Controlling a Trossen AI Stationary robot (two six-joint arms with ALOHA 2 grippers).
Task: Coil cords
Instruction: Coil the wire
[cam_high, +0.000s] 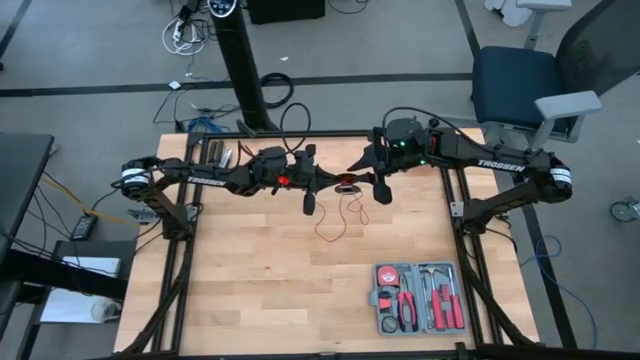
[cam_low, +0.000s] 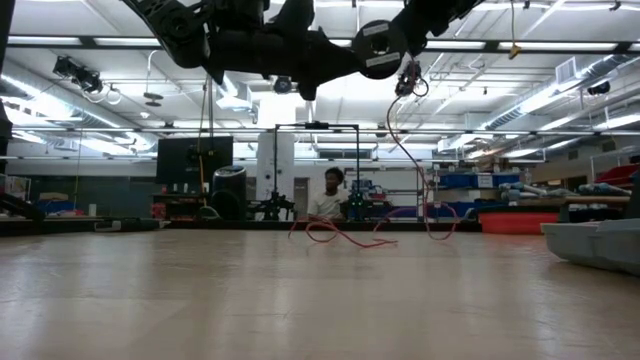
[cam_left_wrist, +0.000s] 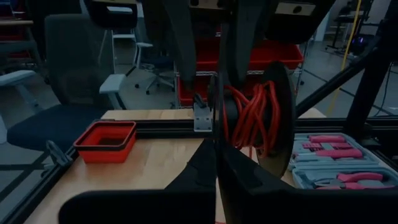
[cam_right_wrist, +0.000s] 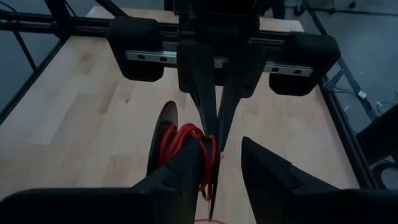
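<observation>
A black spool (cam_high: 346, 185) wound with thin red cord (cam_left_wrist: 252, 118) hangs in the air between my two grippers, above the table's far middle. A loose length of the cord (cam_low: 400, 140) hangs from the spool, and its end lies in loops on the table (cam_high: 335, 222). My left gripper (cam_high: 332, 184) is shut on the spool. My right gripper (cam_right_wrist: 227, 180) is open. One of its fingers (cam_right_wrist: 180, 171) stands over the wound cord between the spool's two discs, and the other (cam_right_wrist: 273, 177) stands apart from the spool. My left gripper pinches the rim of one spool disc (cam_left_wrist: 215, 134) between its two fingers, coming level from the table's left. The spool is lifted clear of the table with its discs on edge. Of my right gripper, I cannot tell whether its finger touches the wound cord.
A grey tool case (cam_high: 418, 298) with red-handled tools lies open at the near right. A red tray (cam_left_wrist: 107, 140) sits by the table's right edge. Bare wood lies below the spool. A person (cam_low: 328, 195) sits in the room beyond the table.
</observation>
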